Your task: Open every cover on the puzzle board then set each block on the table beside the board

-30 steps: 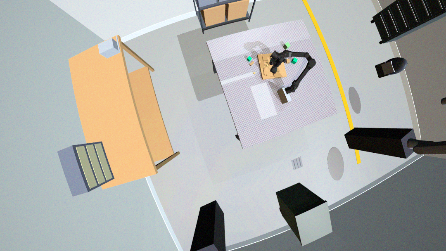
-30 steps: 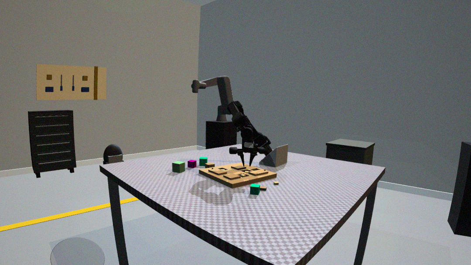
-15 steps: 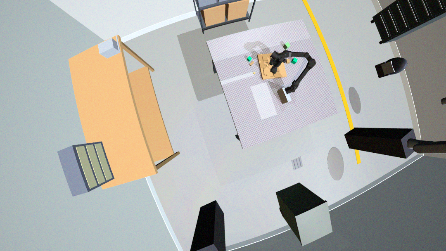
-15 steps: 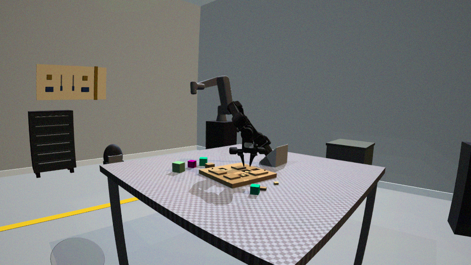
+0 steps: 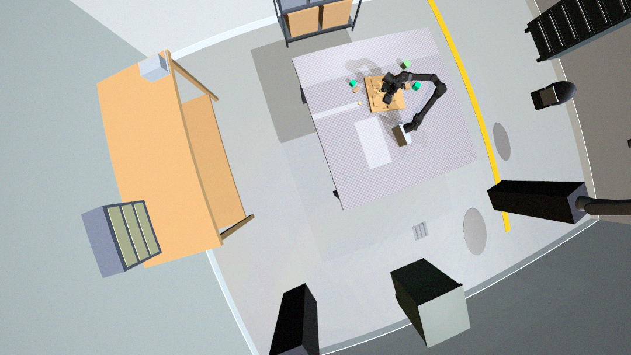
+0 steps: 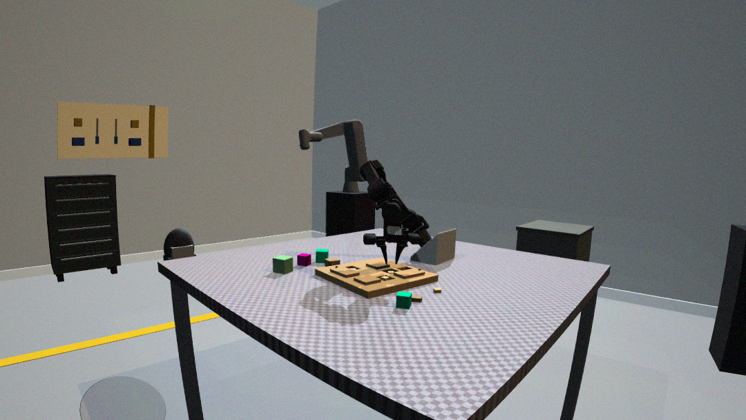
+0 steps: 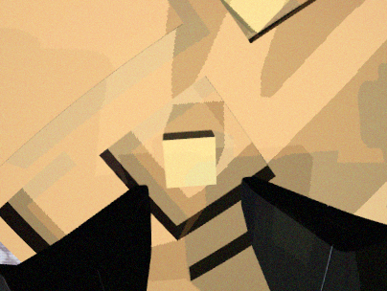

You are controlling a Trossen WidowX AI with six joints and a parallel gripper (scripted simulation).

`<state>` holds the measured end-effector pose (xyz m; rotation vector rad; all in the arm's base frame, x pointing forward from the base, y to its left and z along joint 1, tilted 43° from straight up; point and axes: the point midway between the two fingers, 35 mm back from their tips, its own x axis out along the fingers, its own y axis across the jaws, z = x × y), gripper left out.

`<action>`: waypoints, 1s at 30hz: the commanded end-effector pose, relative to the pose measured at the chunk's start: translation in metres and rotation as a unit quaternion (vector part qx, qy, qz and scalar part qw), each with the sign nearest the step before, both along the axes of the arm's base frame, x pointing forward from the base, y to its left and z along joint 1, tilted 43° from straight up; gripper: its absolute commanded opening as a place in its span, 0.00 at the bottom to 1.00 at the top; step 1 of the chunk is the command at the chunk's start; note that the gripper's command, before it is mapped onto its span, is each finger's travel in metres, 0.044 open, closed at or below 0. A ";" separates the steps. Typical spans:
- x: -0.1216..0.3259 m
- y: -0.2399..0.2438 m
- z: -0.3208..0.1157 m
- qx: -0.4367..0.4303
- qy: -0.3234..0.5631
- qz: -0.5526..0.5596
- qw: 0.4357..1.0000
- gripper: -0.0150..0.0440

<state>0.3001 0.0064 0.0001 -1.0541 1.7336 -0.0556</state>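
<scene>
The wooden puzzle board [image 5: 399, 106] [image 6: 376, 291] lies on the table, with several raised wooden covers and dark openings. My gripper [image 6: 391, 262] [image 7: 195, 194] is partly open and empty, low over the board. In the wrist view a pale yellow square block sits just beyond and between the fingertips, in a square well of the board; another pale piece [image 7: 259, 11] shows at the top. Off the board rest a light green block [image 5: 405, 65] [image 6: 282, 264], a magenta block [image 6: 303, 259], a teal block [image 5: 416, 86] [image 6: 322, 255] and another teal block [image 5: 352, 82] [image 6: 403, 299]. The arm hides part of the board from above.
Small loose wooden pieces lie beside the board: one [image 5: 406, 86] [image 6: 332, 262] near the far teal block, one [image 5: 356, 89] [image 6: 416, 298] near the other teal block, and a tiny one [image 5: 359, 103] [image 6: 437, 289]. A wedge-shaped block [image 5: 401, 135] [image 6: 445, 247] stands by the arm's base.
</scene>
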 end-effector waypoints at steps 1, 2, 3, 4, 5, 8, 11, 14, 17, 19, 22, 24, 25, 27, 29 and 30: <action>0.001 0.000 0.001 -0.002 0.000 0.003 1.000 0.50; 0.001 0.000 0.001 -0.002 0.000 0.003 1.000 0.50; 0.001 0.000 0.001 -0.002 0.000 0.003 1.000 0.50; 0.001 0.000 0.001 -0.002 0.000 0.003 1.000 0.50; 0.001 0.000 0.001 -0.002 0.000 0.003 1.000 0.50; 0.001 -0.001 0.000 -0.002 0.000 0.003 1.000 0.50; 0.001 -0.002 -0.002 -0.002 0.000 0.003 1.000 0.50; 0.001 -0.004 -0.004 -0.002 -0.001 0.003 1.000 0.50; 0.001 -0.007 -0.006 -0.002 -0.001 0.003 1.000 0.50; 0.000 -0.008 -0.008 -0.002 -0.001 0.003 1.000 0.50; 0.000 -0.010 -0.010 -0.002 -0.001 0.003 1.000 0.50; 0.000 -0.011 -0.011 -0.002 -0.001 0.003 1.000 0.50; 0.000 -0.012 -0.012 -0.002 -0.001 0.003 1.000 0.50; 0.000 -0.013 -0.014 -0.002 -0.001 0.003 1.000 0.50; 0.000 -0.015 -0.015 -0.002 -0.001 0.003 1.000 0.50; 0.000 -0.015 -0.015 -0.002 -0.001 0.003 1.000 0.50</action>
